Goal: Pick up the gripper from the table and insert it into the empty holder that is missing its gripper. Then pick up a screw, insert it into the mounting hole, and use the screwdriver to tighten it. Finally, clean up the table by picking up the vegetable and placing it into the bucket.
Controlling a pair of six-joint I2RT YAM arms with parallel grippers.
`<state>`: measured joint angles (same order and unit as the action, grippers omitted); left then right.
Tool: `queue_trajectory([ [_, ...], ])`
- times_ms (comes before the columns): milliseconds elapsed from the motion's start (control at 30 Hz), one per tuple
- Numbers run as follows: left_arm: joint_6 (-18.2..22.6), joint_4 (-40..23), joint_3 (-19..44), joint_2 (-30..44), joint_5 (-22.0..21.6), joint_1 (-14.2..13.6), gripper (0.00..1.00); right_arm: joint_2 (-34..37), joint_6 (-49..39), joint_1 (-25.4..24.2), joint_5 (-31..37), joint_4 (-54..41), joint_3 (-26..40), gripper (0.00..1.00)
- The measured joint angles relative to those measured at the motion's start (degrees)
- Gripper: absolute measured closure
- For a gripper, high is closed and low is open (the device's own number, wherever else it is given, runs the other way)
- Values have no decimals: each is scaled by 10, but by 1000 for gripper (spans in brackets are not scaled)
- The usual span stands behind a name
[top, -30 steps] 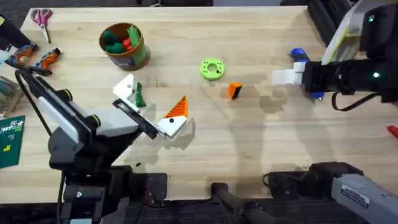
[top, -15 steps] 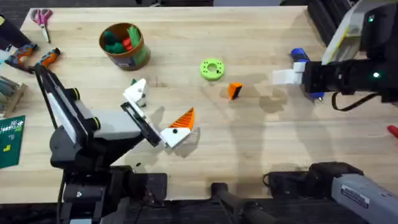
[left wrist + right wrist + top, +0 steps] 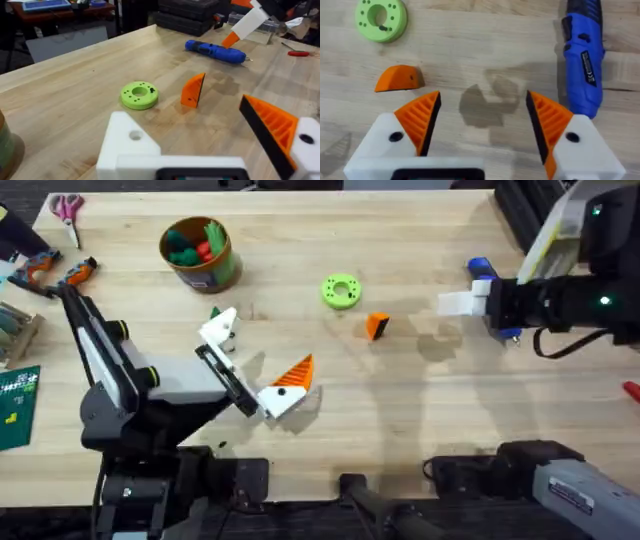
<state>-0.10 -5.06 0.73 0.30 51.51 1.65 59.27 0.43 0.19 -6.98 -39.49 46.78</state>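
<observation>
The loose orange gripper (image 3: 376, 326) (image 3: 193, 90) (image 3: 399, 78) lies on the table near mid-right. My left gripper (image 3: 255, 358) (image 3: 195, 135) is open short of it. One of its fingers is the bare white empty holder (image 3: 218, 328) (image 3: 130, 150); the other carries an orange ribbed pad (image 3: 292, 370). A small green piece (image 3: 214, 312), perhaps the vegetable, peeks out beside the holder. My right gripper (image 3: 462, 304) (image 3: 482, 125) hangs open with nothing in it, between the loose gripper and the blue screwdriver (image 3: 483, 270) (image 3: 582, 55) (image 3: 215, 50). The tan bucket (image 3: 198, 252) stands at the back left.
A flat green ring (image 3: 341, 291) (image 3: 381, 17) (image 3: 139, 95) with a dark bit in its hole lies behind the loose gripper. Scissors (image 3: 68, 207), orange-handled pliers (image 3: 60, 272) and a green board (image 3: 18, 405) line the left edge. A red item (image 3: 630, 390) touches the right edge.
My left gripper has swung right and slightly toward the front edge, covering most of the green piece; in the last half second it stayed still. The right arm has not moved.
</observation>
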Motion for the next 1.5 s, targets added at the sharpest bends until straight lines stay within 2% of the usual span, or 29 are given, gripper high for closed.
queue_trajectory([
  [200,0,0,0,0,0,0,29,0,0,0,-2,39,1,8],
  [600,0,0,0,0,0,0,29,0,-8,13,-38,37,4,8],
  [700,0,0,0,0,0,0,29,13,-14,46,-33,-5,26,8],
  [867,0,0,0,0,0,0,29,82,-17,119,-27,-93,113,8],
  [1000,0,0,0,0,0,0,30,143,-18,174,-23,-108,167,8],
  [1267,0,0,0,0,0,0,29,229,-18,262,21,-94,177,8],
  [1500,0,0,0,0,0,0,27,274,-20,293,44,-70,177,19],
])
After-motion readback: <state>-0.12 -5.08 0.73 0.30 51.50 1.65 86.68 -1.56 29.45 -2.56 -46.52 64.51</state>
